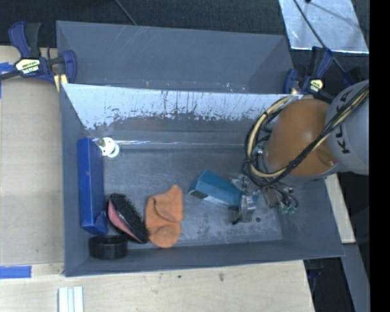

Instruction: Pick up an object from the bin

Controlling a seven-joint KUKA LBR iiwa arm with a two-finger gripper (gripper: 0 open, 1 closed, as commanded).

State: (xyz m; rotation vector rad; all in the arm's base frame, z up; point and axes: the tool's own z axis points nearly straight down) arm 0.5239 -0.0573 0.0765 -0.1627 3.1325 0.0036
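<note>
While the arm (355, 137) reaches into the grey metal bin (169, 57) from the right of the frame, its gripper (246, 210) sits low over the bin floor, right of centre and towards the lower wall. Above the gripper bulges the rounded orange cover (300, 138) on the wrist, with dark and yellow cables (259, 143) looping around its left side. From where I stand, I cannot tell whether the gripper is open or closed, and I see nothing clearly held in it. Just to its left lies a teal block (214, 188), tilted so that its right end runs up to the gripper; whether the two touch I cannot make out. Further left, well apart from the gripper, a crumpled orange cloth (166, 216) lies near the lower wall. Beside that is a dark-bristled brush (125, 218) with a pinkish body, lying at a slant. A black ring (108, 246) sits in the lower left corner, just below the brush. Along the left wall a long blue bar (90, 184) runs up the frame, and a small white piece (108, 149) rests near its upper end.
</note>
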